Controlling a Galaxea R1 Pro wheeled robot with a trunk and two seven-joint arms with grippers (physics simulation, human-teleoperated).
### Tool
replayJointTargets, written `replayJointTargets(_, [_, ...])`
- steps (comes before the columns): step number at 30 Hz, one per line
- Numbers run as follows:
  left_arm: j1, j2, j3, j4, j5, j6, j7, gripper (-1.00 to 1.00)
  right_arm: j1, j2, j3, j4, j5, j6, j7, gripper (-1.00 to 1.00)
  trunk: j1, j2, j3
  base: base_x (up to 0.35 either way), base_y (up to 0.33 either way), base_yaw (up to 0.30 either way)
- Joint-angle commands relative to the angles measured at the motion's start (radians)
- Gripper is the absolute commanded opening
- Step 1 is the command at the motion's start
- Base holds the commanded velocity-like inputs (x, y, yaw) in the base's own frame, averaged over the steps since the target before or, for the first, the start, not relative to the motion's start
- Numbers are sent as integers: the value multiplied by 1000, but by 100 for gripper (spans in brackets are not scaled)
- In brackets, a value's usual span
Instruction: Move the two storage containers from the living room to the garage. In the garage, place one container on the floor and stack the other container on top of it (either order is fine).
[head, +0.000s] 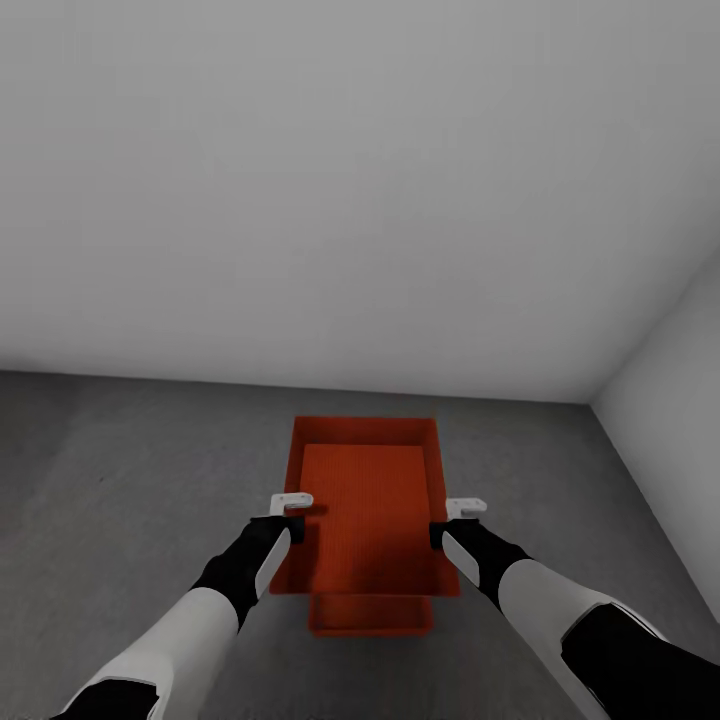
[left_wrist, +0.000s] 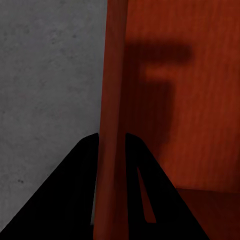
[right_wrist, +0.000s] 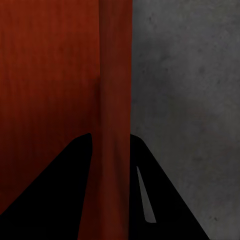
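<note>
Overhead, the left gripper (head: 296, 512) and right gripper (head: 452, 518) pinch the upper container's (head: 365, 500) side walls; a lower container (head: 370, 613) peeks out beneath, unseen by the wrist cameras.

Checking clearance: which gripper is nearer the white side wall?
Right. The right gripper grips the storage container on its rim facing the side wall; the left gripper grips the opposite rim.

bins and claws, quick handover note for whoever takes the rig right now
Left claw: shut on the upper bin's left wall.
Right claw: shut on its right wall.
Lower bin sits on the grey floor near the white wall; its near end pokes out under the upper bin.
Done: both bins in the garage, one set down.
Left: whether the upper bin is seated or hanging above can't be told; lower it if needed, open both claws, back off.
</note>
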Motion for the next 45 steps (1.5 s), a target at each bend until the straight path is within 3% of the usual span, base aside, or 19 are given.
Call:
replayJointTargets(1, [0, 1, 3, -2, -17, 11, 12, -100, -1, -28, -35, -2, 22, 8, -35, -100, 0, -2, -3, 0, 0, 0])
replayJointTargets(45, [0, 1, 4, -1, -17, 11, 12, -100, -1, -28, -35, -2, 22, 8, -35, -100, 0, -2, -75, 0, 0, 0])
